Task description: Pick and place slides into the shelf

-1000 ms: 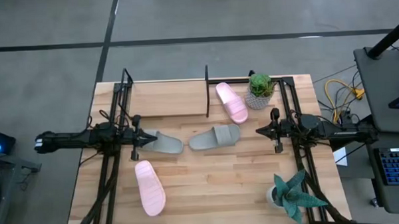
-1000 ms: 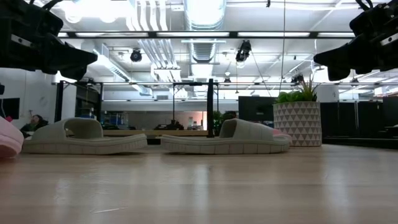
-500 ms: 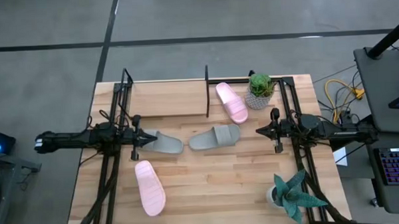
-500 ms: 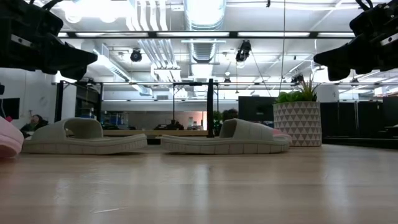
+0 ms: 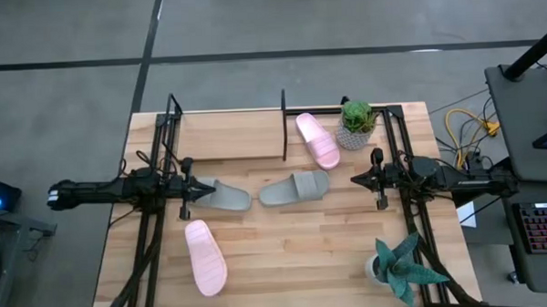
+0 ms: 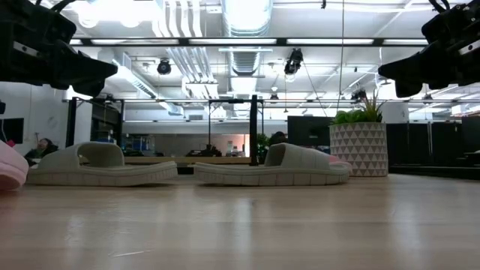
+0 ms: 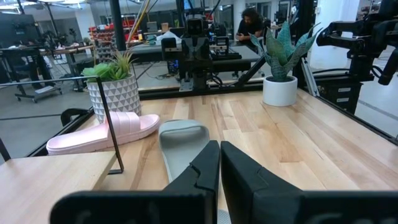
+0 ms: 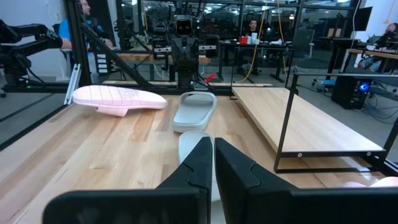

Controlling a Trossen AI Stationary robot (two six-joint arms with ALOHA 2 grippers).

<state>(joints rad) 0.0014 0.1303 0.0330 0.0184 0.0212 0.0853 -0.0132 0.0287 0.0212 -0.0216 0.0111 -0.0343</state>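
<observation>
The shelf [image 5: 229, 135], a light-wood board in a black frame, stands at the table's far edge. One pale pink slide [image 5: 317, 140] lies sole-down on the table beside the shelf's right end, next to a plant pot. The other pink slide [image 5: 205, 257] lies near the left front. Two grey-green slides [image 5: 224, 196] [image 5: 295, 187] rest on their soles mid-table, end to end. My left gripper [image 5: 198, 187] hangs shut above the left grey-green slide's outer end. My right gripper [image 5: 355, 179] hangs shut to the right of the other. In the low view, both arms [image 6: 52, 56] [image 6: 439, 56] are well above the tabletop.
A potted plant in a patterned white pot [image 5: 355, 125] stands right of the far pink slide. A second plant [image 5: 398, 268] sits at the near right corner. Black arm frames run along both table sides. Bare wood lies in the near middle [image 5: 295, 253].
</observation>
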